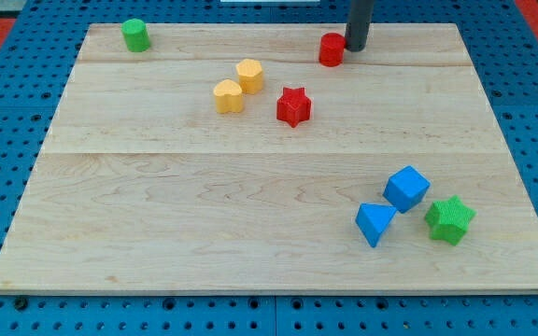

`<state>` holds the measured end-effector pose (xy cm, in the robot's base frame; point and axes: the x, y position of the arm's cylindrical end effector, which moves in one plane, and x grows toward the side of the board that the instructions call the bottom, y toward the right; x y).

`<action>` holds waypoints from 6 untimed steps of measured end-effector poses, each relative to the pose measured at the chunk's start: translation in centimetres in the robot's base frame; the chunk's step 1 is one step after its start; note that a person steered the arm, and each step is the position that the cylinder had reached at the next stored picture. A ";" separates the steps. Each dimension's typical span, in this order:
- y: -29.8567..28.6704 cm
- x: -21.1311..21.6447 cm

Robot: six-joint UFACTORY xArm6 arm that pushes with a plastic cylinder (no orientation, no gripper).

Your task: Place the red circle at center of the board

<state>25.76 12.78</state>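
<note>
Green cylinder [135, 35], two yellow blocks [239, 85], red star [293, 106], perhaps others.

My tip [355, 47] touching red circle [332, 49] right side, board [250, 215] top.

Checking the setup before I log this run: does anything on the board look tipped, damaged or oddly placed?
Nothing stands out. All blocks sit flat and intact on the board. The red circle is near the view's top edge, with my tip against its right side.
</note>
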 end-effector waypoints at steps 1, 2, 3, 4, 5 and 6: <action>0.1 1.5; -6.5 -1.2; -6.4 -1.7; -4.8 -3.4; -5.5 -5.6; -10.7 -4.3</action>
